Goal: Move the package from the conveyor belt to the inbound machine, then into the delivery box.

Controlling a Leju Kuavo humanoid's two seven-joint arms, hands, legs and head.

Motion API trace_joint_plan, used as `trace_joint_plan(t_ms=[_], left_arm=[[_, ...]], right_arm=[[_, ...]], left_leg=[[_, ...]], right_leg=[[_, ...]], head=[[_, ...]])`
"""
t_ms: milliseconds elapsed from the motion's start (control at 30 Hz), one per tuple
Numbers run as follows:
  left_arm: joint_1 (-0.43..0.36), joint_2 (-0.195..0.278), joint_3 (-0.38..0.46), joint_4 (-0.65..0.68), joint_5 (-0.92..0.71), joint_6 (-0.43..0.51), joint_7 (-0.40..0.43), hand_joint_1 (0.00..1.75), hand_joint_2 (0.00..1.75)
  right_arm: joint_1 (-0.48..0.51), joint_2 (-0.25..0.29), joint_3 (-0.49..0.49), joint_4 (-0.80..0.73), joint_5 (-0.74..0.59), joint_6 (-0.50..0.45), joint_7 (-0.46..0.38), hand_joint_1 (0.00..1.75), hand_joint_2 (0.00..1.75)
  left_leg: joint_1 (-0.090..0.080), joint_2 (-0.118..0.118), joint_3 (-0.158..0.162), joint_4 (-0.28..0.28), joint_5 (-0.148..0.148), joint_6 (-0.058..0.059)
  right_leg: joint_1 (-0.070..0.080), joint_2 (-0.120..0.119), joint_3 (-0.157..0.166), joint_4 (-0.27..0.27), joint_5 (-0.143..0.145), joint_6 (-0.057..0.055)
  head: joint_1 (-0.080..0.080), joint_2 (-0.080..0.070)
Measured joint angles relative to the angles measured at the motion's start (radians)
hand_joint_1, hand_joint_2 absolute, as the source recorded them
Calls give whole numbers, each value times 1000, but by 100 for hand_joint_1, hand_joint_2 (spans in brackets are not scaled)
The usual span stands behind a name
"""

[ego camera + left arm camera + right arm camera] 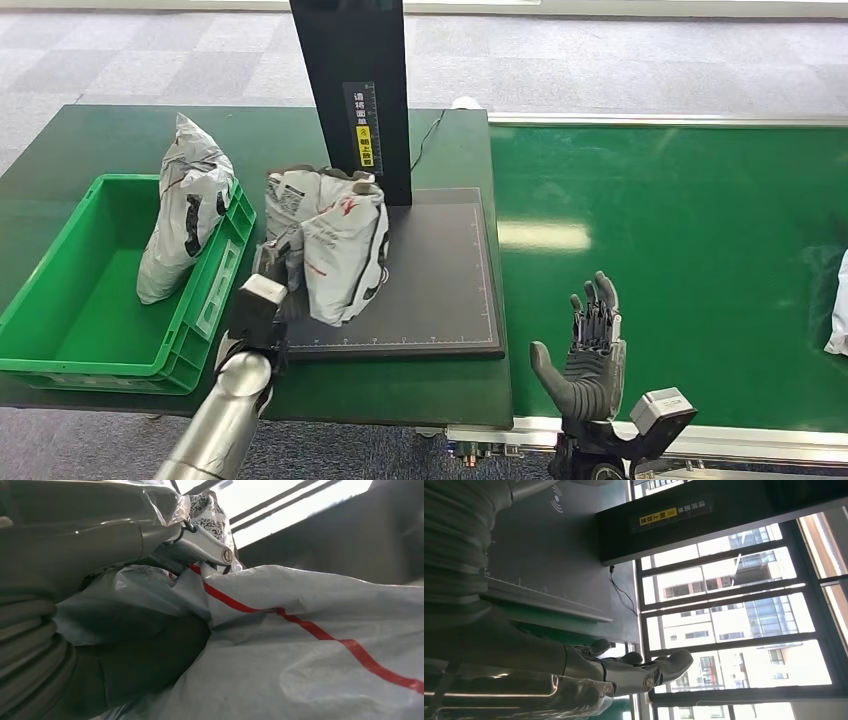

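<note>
Gripping the package [335, 245] above the inbound machine [440, 290], left robot hand [272, 275], wrist view revealing its red stripe, right robot hand [590, 350] spread, empty.

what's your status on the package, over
Left hand grips grey package above inbound machine's scan pad. Right hand open over conveyor belt. Green delivery box already holds another package, room beside it.

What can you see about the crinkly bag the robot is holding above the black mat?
The package is a crumpled grey-white plastic mailer with dark print and small red marks; the left wrist view shows a thin red stripe across it. It is held bunched upright above the inbound machine's dark platform, right beside the black post. The left hand holds its left side. It is near the green delivery box without touching it.
</note>
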Motion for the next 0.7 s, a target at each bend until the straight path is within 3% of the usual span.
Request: trace_joint_plan(t_ms=[167, 367, 567, 700], left_arm=[[197, 37, 35, -348, 14, 7, -66, 175, 175], [303, 76, 59, -607, 53, 108, -90, 175, 175], [335, 115, 205, -691, 161, 72, -72, 175, 175], [293, 139, 300, -645, 73, 22, 53, 175, 175]], right_arm=[[13, 1, -24, -9, 4, 0, 1, 0, 175], [33, 10, -49, -34, 15, 1, 12, 0, 175], [56, 23, -71, -64, 26, 14, 23, 0, 175], [68, 31, -78, -82, 30, 27, 31, 0, 175]], left_leg=[[0, -1, -1, 0, -1, 0], [0, -1, 0, 0, -1, 0], [1, -1, 1, 0, 0, 0], [1, -3, 2, 0, 0, 0]], right_leg=[[0, 0, 0, 0, -1, 1], [0, 0, 1, 0, -1, 0], [1, -1, 1, 0, -1, 0], [1, -2, 1, 0, -1, 0]], head=[[0, 0], [0, 0], [0, 0], [0, 0]])
